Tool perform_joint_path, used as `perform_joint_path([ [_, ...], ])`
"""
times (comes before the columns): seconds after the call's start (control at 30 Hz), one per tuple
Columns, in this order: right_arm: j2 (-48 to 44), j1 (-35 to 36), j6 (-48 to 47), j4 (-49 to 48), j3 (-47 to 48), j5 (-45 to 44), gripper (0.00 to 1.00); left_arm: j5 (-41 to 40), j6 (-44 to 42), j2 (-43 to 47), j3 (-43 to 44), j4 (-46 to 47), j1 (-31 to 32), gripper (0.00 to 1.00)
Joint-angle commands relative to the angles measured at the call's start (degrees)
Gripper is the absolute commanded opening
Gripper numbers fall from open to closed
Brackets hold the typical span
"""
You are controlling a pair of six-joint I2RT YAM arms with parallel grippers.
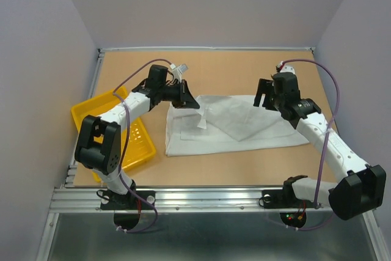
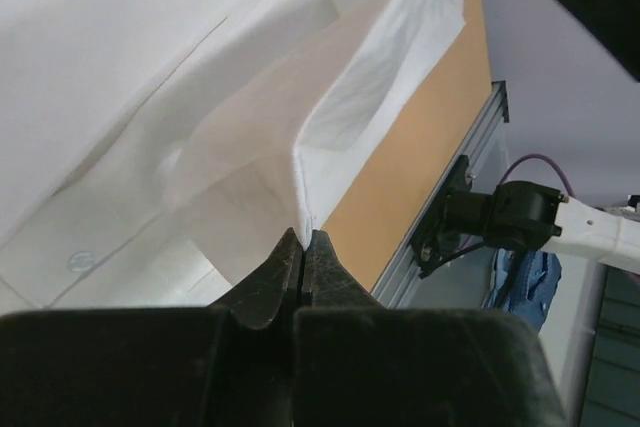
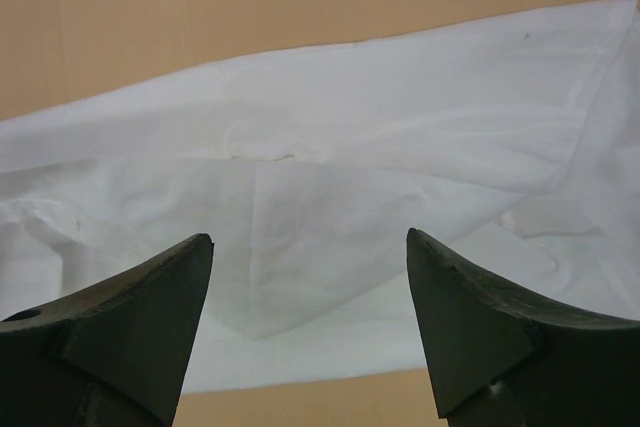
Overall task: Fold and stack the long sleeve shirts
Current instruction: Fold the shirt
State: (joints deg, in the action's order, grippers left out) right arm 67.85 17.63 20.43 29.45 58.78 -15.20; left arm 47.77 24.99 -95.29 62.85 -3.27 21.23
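White shirt (image 1: 244, 128), partly folded, lies flat on the table (image 1: 232, 172), right of the yellow tray (image 1: 82, 114). Left gripper (image 2: 303, 235) pinches a raised fold of its edge. The right gripper (image 3: 308, 235) hovers above the cloth, jaws spread.

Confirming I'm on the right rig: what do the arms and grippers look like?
The left arm and right arm have white links and bulky black joints. A purple cable loops along each. The left gripper and right gripper have dark wedge fingers tapering to points. Red and green lights glow by the right base.
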Motion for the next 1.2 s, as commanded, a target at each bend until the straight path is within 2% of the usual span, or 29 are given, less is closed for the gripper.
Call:
perform_joint_path([
  [0.0,-0.3,-0.3,-1.4,-1.7,-1.7,3.8,0.83,-2.7,0.8,5.9,5.1,-1.2,0.2,0.06],
  [0.13,0.3,-0.3,-2.8,-2.1,-1.7,8.6,0.83,-11.6,1.4,1.8,8.8,-4.7,0.0,0.2],
  [0.17,0.6,-0.3,-2.9,-2.2,-1.7,9.4,0.83,-12.9,1.8,0.6,9.0,-4.8,0.0,0.32],
  [0.27,0.6,-0.2,-3.8,-2.8,-2.0,13.4,0.83,-20.0,2.3,-2.2,9.3,-3.9,0.0,0.47],
  [0.3,0.6,-0.3,-4.1,-3.2,-2.4,14.4,0.83,-23.0,2.1,-2.5,9.9,-3.9,0.0,0.63],
  [0.37,0.9,-0.2,-4.4,-4.1,-2.8,18.0,0.83,-26.0,2.1,-2.7,10.4,-3.6,0.0,0.79],
  [0.5,3.2,0.6,-4.5,-6.2,-3.0,23.1,0.83,-37.7,1.0,-0.4,10.7,-2.3,0.0,0.81],
  [0.6,5.7,2.4,-5.1,-7.8,-2.2,24.3,0.81,-38.9,-1.7,3.3,7.6,1.4,0.1,0.8],
  [0.7,8.9,5.5,-5.8,-8.2,0.0,23.8,0.79,-38.2,-10.8,5.7,4.9,2.8,2.4,0.77],
  [0.73,9.5,5.6,-5.5,-8.4,0.4,23.7,0.79,-39.3,-18.6,6.1,3.9,2.7,5.5,0.77],
  [0.87,9.3,5.7,-5.4,-8.4,1.3,23.0,0.79,-52.8,-37.4,7.8,-0.3,4.4,16.2,0.77],
  [0.9,8.2,5.7,-5.5,-8.4,0.9,22.6,0.79,-55.3,-40.0,7.7,-1.7,5.6,17.6,0.77],
  [1.17,-1.1,5.7,-5.5,-8.4,-3.3,18.5,0.79,-57.5,-52.4,3.0,-3.4,8.0,21.7,0.76],
])
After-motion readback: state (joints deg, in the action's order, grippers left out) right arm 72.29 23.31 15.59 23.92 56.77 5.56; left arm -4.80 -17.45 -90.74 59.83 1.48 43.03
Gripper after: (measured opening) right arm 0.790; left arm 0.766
